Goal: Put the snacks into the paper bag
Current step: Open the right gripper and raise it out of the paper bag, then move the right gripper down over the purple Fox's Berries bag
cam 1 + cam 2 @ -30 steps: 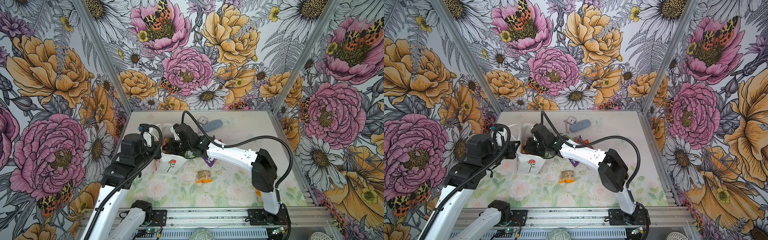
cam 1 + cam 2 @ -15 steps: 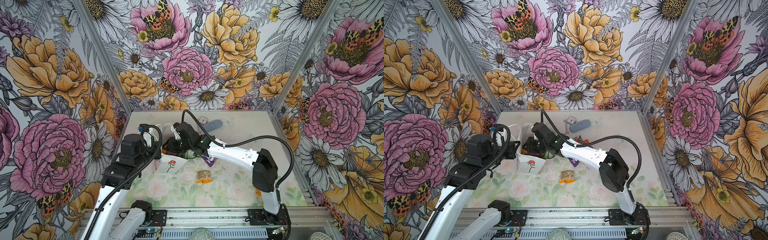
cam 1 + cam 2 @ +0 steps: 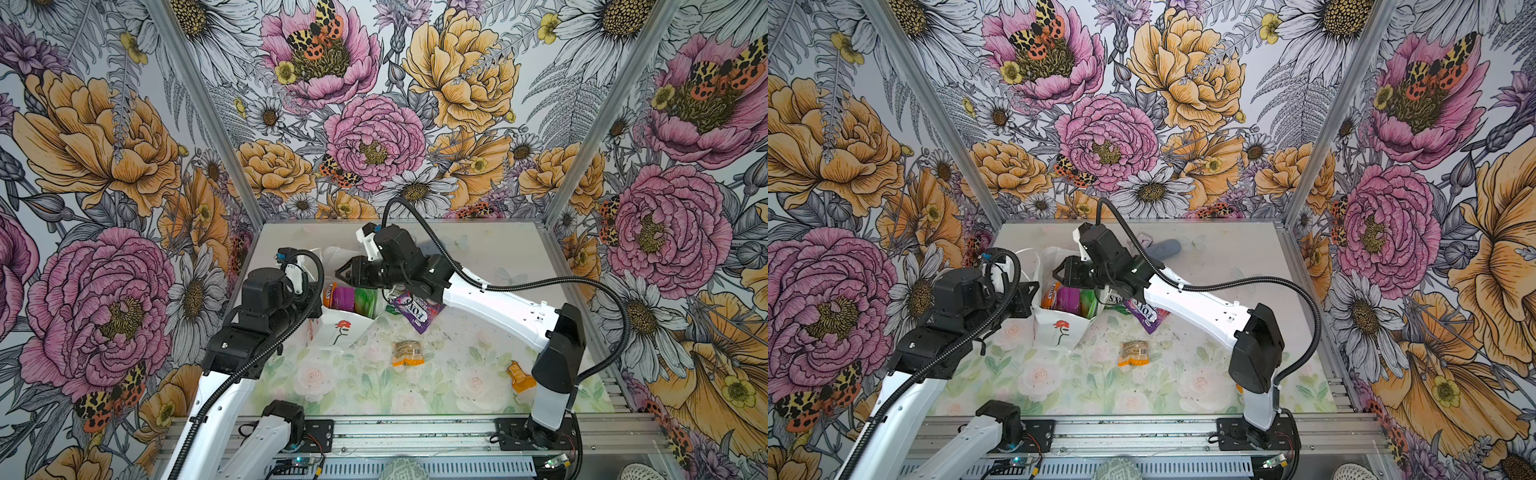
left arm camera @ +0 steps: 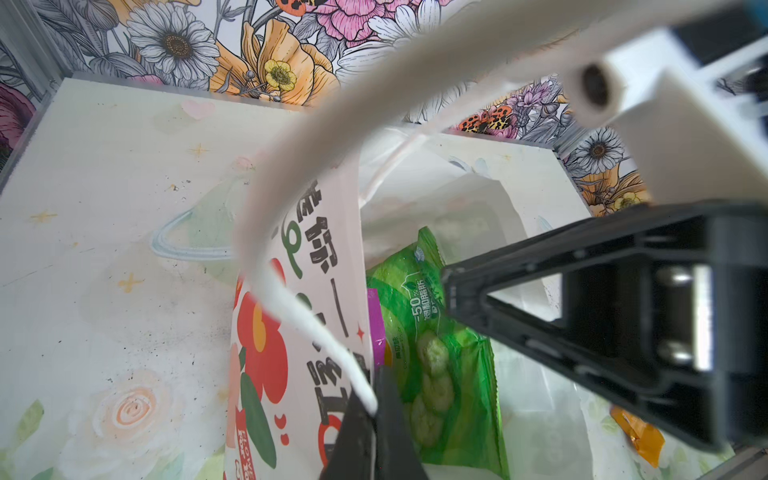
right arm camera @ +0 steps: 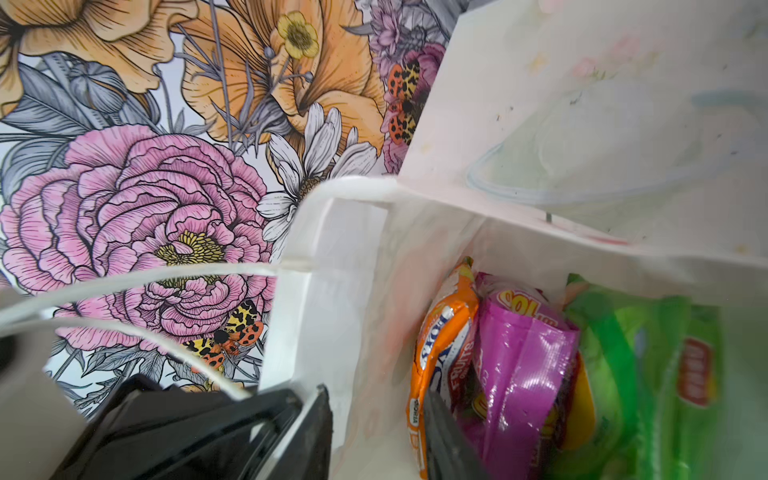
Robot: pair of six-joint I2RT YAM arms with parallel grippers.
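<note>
The white paper bag (image 3: 338, 330) (image 3: 1059, 328) stands left of centre, its mouth open. Inside are an orange Fox's packet (image 5: 444, 345), a purple bag (image 5: 523, 374) and a green Lay's bag (image 5: 665, 374) (image 4: 436, 365). My left gripper (image 4: 374, 432) is shut on the bag's white cord handle at the printed side. My right gripper (image 3: 347, 274) (image 5: 374, 432) hangs open over the mouth, holding nothing. On the table lie a purple Fox's packet (image 3: 417, 311), a green packet (image 3: 390, 308) partly under the right arm, and two small orange packets (image 3: 407, 353) (image 3: 519, 376).
A blue-grey oval case (image 3: 1165, 249) and a small metal piece (image 3: 1145, 239) lie at the back of the table, behind the right arm. Flowered walls close in the left, back and right sides. An aluminium rail (image 3: 415, 432) runs along the front.
My right gripper's jaws have opened at the bag's mouth and it has lifted slightly. The left gripper and the bag have stayed put.
</note>
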